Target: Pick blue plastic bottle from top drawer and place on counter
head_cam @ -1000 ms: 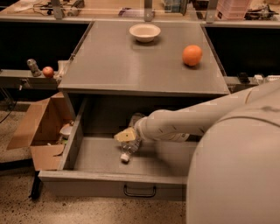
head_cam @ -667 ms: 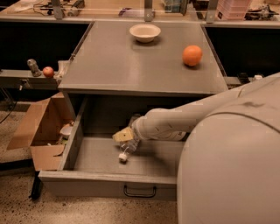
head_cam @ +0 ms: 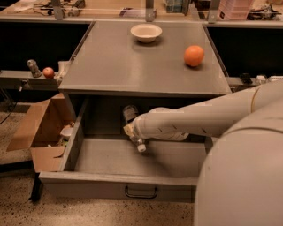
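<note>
The top drawer (head_cam: pixel 88 185) is pulled open under the grey counter (head_cam: pixel 132 66). My arm reaches into it from the right. My gripper (head_cam: pixel 131 130) is at the drawer's back middle, closing on the blue plastic bottle (head_cam: pixel 130 114). The bottle lies on the drawer floor, white cap (head_cam: pixel 141 148) pointing to the front and its base towards the back. The gripper hides the bottle's middle.
A white bowl (head_cam: pixel 146 32) and an orange (head_cam: pixel 194 55) sit on the counter. An open cardboard box (head_cam: pixel 37 128) stands on the floor left of the drawer. A low side shelf holds a small red ball (head_cam: pixel 48 72). A tan worktop (head_cam: pixel 110 6) runs along the back.
The bottle has moved back and right with my gripper. It now lies cap to the front between the closing fingers.
</note>
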Robot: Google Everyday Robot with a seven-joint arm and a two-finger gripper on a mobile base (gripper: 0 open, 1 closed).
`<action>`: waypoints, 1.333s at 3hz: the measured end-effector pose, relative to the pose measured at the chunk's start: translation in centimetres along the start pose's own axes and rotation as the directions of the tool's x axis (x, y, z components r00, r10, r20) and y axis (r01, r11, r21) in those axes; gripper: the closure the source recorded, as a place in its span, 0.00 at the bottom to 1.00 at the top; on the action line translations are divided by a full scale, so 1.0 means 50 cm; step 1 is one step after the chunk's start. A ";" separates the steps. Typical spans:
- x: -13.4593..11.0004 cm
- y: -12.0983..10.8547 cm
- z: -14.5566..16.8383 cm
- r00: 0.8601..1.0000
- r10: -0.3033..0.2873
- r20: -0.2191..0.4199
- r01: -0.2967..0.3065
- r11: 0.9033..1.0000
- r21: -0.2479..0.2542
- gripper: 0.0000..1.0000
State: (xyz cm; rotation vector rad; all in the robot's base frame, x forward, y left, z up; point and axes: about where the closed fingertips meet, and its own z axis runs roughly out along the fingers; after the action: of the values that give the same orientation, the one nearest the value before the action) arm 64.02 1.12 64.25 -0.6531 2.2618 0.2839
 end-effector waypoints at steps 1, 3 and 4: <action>-0.048 0.020 -0.038 0.996 -0.045 0.071 0.045 0.999 -0.006 0.86; -0.131 0.051 -0.161 0.966 -0.110 0.234 0.115 0.993 -0.009 1.00; -0.131 0.051 -0.161 0.966 -0.110 0.234 0.115 0.993 -0.009 1.00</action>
State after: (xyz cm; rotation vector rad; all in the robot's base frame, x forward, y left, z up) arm 61.61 2.57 74.55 -0.7184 1.9925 0.3140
